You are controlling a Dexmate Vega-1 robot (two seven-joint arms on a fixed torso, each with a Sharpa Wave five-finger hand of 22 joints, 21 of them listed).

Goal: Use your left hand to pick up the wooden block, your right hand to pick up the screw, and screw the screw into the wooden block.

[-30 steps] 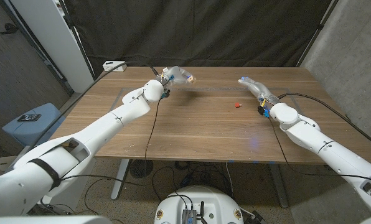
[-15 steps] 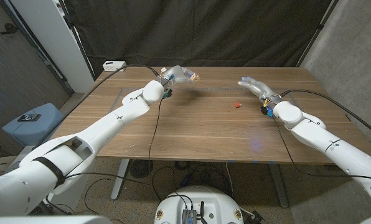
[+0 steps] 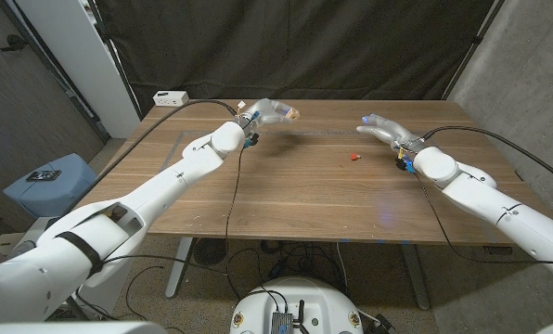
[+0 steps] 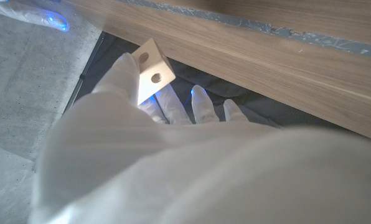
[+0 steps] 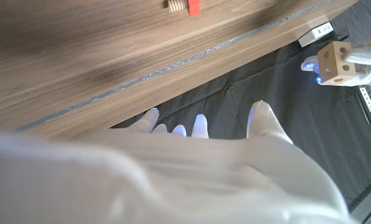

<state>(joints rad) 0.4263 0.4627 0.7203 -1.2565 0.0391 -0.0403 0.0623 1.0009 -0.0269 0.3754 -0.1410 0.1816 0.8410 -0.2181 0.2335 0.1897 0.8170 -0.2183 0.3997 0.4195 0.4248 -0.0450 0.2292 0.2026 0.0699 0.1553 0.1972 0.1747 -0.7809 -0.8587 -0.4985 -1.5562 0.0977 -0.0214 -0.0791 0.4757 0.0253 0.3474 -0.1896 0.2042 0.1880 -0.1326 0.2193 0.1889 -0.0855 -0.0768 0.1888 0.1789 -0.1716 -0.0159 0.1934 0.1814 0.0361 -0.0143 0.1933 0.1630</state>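
Observation:
My left hand (image 3: 269,111) is raised above the far middle of the table (image 3: 286,199) and holds the pale wooden block (image 3: 293,114) at its fingertips. In the left wrist view the block (image 4: 153,71) shows two round holes and sits between the fingers (image 4: 120,78). The screw (image 3: 353,156), with a red head, lies on the table right of centre. My right hand (image 3: 380,127) hovers behind and to the right of it, fingers spread, holding nothing. The right wrist view shows the screw (image 5: 184,6) on the wood and the block (image 5: 335,62) in my left hand (image 5: 363,62).
A white power strip (image 3: 170,96) lies at the table's far left corner, and a black cable (image 3: 232,186) runs from the left arm across the table to its near edge. A dark curtain hangs behind the table. A stool with a phone (image 3: 45,174) stands at the left.
My left hand has carried the block a little further right and up. The right arm has shifted slightly to the right; its hand stays open near the screw, which has not moved.

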